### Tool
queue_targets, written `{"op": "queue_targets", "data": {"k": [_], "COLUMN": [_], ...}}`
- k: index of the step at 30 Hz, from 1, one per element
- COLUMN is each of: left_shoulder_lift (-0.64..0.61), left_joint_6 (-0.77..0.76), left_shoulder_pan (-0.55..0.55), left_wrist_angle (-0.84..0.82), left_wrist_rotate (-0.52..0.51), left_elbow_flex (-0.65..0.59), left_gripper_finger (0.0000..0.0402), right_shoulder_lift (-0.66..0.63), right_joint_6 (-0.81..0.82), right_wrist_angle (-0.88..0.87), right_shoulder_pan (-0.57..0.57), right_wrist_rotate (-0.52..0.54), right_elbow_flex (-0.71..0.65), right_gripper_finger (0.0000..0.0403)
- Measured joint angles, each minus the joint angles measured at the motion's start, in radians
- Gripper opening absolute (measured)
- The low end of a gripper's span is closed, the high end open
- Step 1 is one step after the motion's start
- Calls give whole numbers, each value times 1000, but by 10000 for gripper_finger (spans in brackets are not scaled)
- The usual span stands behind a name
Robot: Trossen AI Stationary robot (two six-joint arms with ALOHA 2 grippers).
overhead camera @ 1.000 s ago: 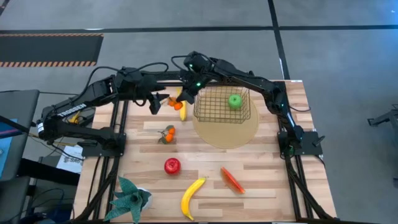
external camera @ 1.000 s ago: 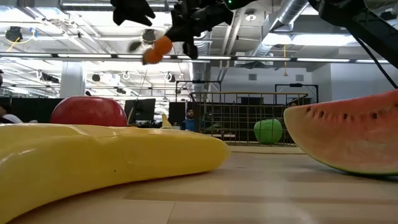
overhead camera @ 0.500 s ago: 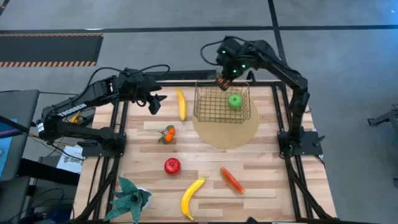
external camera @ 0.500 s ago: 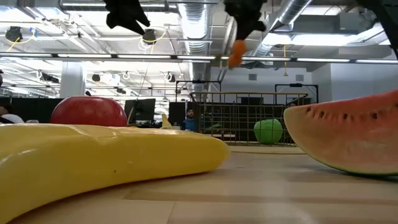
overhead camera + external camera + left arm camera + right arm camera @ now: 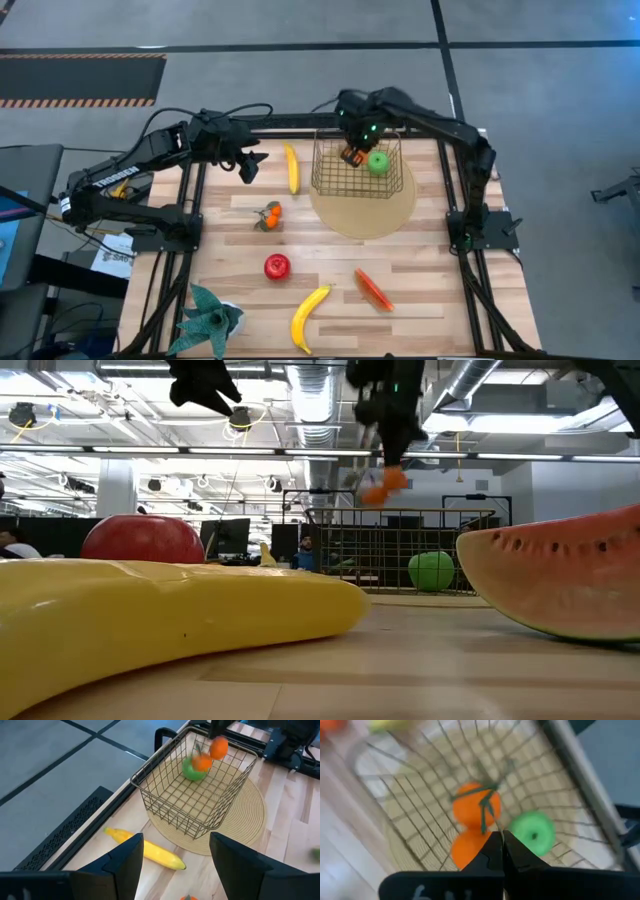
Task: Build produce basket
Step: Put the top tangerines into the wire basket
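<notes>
High view: right gripper [image 5: 352, 153] clamps orange cluster [image 5: 351, 157] over basket [image 5: 330, 180]

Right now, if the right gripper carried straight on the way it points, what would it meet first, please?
Probably the basket floor. The right gripper, shut on the orange cluster, points down into it, with the green apple just beside that line, though depth is hard to judge.

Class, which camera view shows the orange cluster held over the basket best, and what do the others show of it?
The right wrist view: the orange cluster is near the middle of the picture, leaves visible, pinched in the right gripper above the basket. The left wrist view shows it smaller, beside the green apple. The low view shows it hanging above the rim; the high view, a speck.
</notes>
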Motion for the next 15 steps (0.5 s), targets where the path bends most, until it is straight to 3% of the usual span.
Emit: {"op": "queue_targets", "data": {"k": [6,10,15], "left_shoulder_lift": [0,0,0], "left_joint_6": [0,0,-4], "left_shoulder_pan": [0,0,0], "left_wrist_angle": [-2,-2,-3], "left_wrist_rotate": [0,2,2], "left_elbow_flex": [0,0,0], "left_gripper_finger": [217,217,217], "right_shoulder_lift": [-14,-14,4], "right_joint_6": [2,-4,-5], "right_wrist_angle": [194,327,406], "right_shoulder_pan": [-10,-55,-106], "right_wrist_rotate": [-54,-57,-138], "right_elbow_flex": [-233,-280,-282], "right_gripper_finger": [0,0,0]}}
